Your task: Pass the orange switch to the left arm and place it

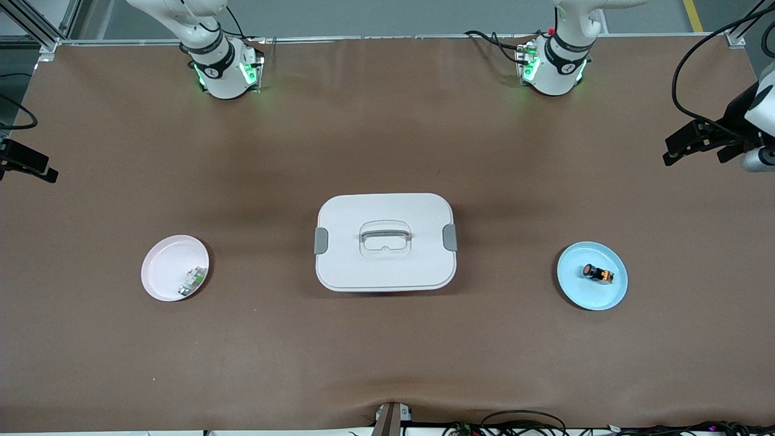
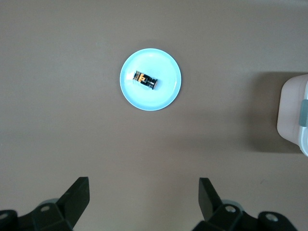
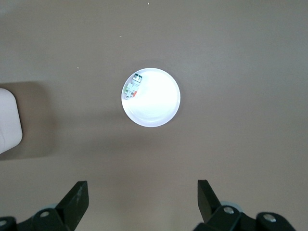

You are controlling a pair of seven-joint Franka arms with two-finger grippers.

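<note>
The orange switch [image 1: 598,274] lies on its side on a blue plate [image 1: 592,297] toward the left arm's end of the table; it also shows in the left wrist view [image 2: 145,80]. The white lidded box [image 1: 385,242] stands mid-table between the two plates. My left gripper [image 1: 696,145] hangs high above the table's left-arm end, open and empty [image 2: 143,185]. My right gripper [image 1: 30,162] hangs high above the right-arm end, open and empty [image 3: 143,187]. Both arms' bases stand at the table's back edge.
A pink plate [image 1: 163,266] with a whitish-green small part [image 1: 192,281] lies toward the right arm's end; it shows in the right wrist view [image 3: 156,103]. A corner of the box shows in each wrist view [image 2: 293,115] [image 3: 8,120]. Cables run along the table's front edge.
</note>
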